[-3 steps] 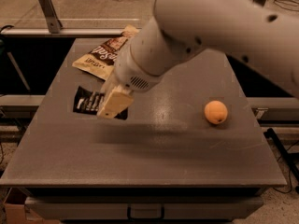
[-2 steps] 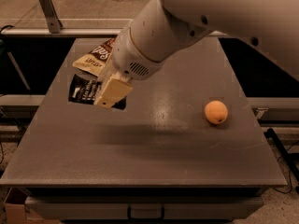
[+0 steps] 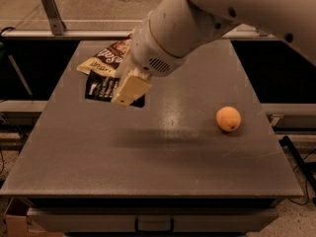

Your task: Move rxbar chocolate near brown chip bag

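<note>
Cream-coloured, blocky and tilted: the hand [image 3: 130, 89], at the tip of a thick white arm [image 3: 197, 23] reaching in from the upper right. Hangs over the left rear part of the grey surface [image 3: 163, 162], pointing down and to the left. Hides the right part of the rxbar chocolate [image 3: 100, 87]. Closed on the bar, grasping it clear of the surface.

Black glossy wrapper with white lettering, held in the air above the surface, showing left of the hand and as a dark strip below it. Directly behind the bar, the brown chip bag [image 3: 104, 59]: dark brown with a cream end and large white lettering, lying flat at an angle, partly covered by the arm. Near edge of the bag right at the far edge of the bar in view; touching or apart, cannot tell.

Well apart to the right, near the surface's right edge, a round orange [image 3: 228, 118]. Beyond the far left corner, an upright metal bracket [image 3: 51, 9]. Under the front edge, a drawer [image 3: 98, 220] with a handle [image 3: 154, 224].
</note>
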You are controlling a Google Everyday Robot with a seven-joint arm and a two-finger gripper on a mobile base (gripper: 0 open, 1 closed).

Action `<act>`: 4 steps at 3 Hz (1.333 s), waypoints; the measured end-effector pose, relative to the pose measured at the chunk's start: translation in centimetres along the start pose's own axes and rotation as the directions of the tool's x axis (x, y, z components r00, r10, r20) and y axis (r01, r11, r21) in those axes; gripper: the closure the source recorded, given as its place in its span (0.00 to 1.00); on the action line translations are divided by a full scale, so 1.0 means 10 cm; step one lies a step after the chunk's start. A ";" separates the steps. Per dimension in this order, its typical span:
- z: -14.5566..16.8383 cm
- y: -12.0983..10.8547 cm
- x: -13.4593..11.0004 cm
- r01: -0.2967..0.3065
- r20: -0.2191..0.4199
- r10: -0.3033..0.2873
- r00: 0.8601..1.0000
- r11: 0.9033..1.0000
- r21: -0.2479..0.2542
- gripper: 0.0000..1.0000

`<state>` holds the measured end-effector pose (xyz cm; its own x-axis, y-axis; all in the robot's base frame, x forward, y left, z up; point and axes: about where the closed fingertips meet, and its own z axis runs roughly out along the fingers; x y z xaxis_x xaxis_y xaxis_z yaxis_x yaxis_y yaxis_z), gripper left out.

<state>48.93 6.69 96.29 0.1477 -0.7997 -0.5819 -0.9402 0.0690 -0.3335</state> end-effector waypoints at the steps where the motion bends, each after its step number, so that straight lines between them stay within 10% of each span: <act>1: -0.21 -0.42 0.32 0.015 -0.007 -0.014 1.000 0.996 0.088 1.00; 4: 0.42 -1.79 1.42 -0.023 0.018 0.020 1.000 0.984 0.175 1.00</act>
<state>69.11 -3.35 90.88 0.1340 -0.7873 -0.6019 -0.8750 0.1912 -0.4448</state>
